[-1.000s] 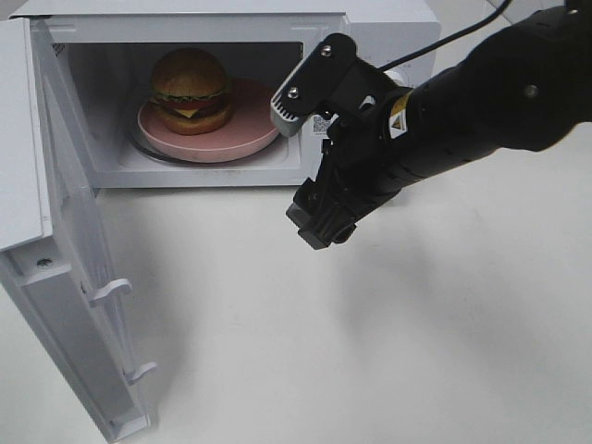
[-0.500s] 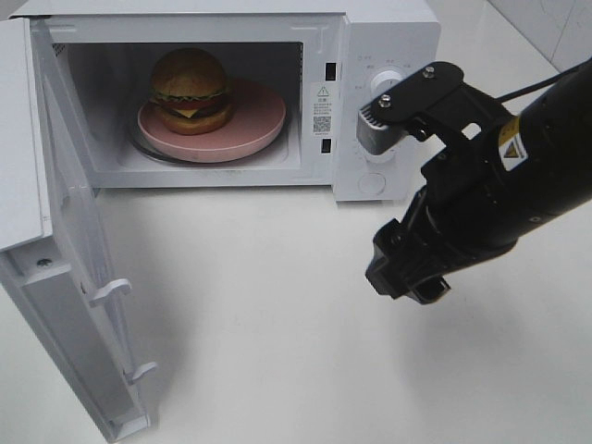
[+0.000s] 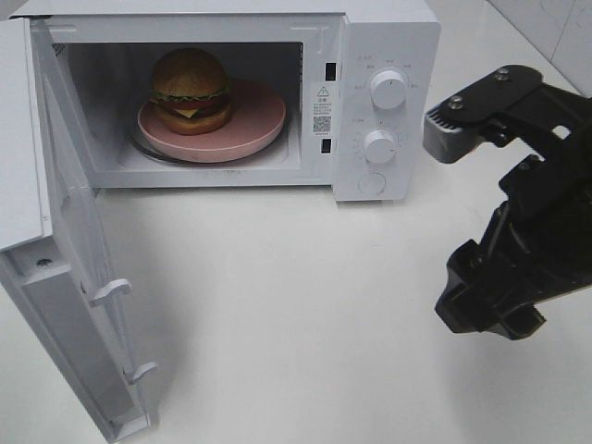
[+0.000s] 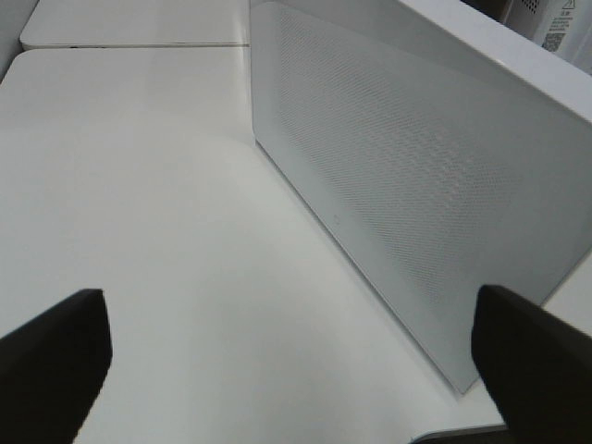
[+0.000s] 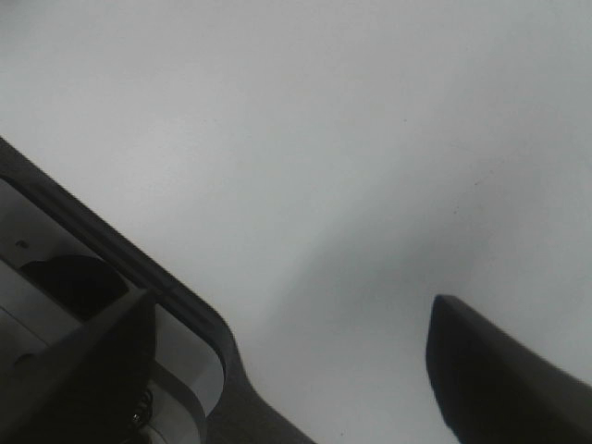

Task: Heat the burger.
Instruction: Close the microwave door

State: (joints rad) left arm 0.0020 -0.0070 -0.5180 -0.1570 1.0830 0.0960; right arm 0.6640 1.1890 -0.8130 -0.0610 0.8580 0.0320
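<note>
The burger (image 3: 190, 88), with its golden-brown bun, lettuce and dark filling, sits on a round pink plate (image 3: 254, 125) inside the open white microwave (image 3: 384, 55). My right gripper (image 3: 490, 314) hangs over the table to the right of the microwave, well clear of the cavity. In the right wrist view it (image 5: 291, 310) is open and empty over bare table. My left gripper (image 4: 287, 305) is open and empty. It faces the outer side of the microwave door (image 4: 416, 203). The left arm is out of the exterior high view.
The microwave door (image 3: 65, 277) stands swung wide open at the left, reaching to the front of the white table (image 3: 277, 324). Two knobs (image 3: 381, 146) sit on the microwave's right panel. A tiled wall (image 3: 555, 28) is at the back right.
My right arm has drawn back from the microwave opening, moving right and toward the front. It now uncovers the control panel. The burger, plate and door have not moved.
</note>
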